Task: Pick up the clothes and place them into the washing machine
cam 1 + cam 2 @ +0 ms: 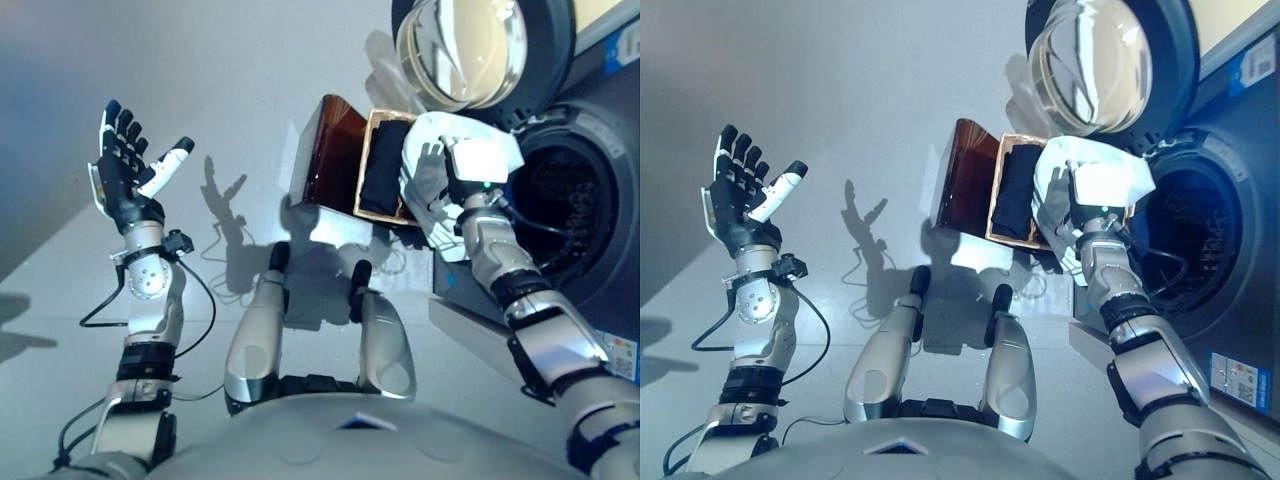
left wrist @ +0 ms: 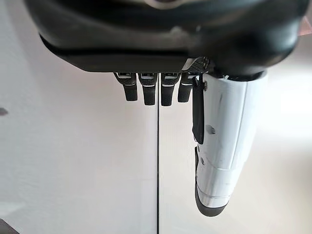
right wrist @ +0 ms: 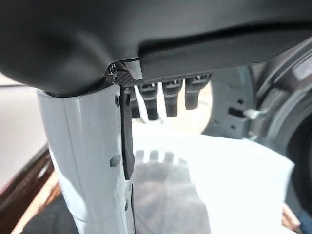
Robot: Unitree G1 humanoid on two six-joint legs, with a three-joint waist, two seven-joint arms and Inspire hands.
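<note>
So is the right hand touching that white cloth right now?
Not touching. In the left eye view the white cloth is beneath the right hand; the right wrist view shows it lying under the fingers.

I see a pale grey floor (image 1: 250, 90) filling most of the head views, smooth and bare where it shows. A thin dark seam (image 2: 158, 170) runs straight across it in the left wrist view. On the floor stands a wicker basket (image 1: 997, 190) with a light woven rim. Just beside the basket, touching its side, a glossy dark brown panel (image 1: 335, 150) stands tilted, and I cannot tell whether it is a lid or a separate board.
</note>
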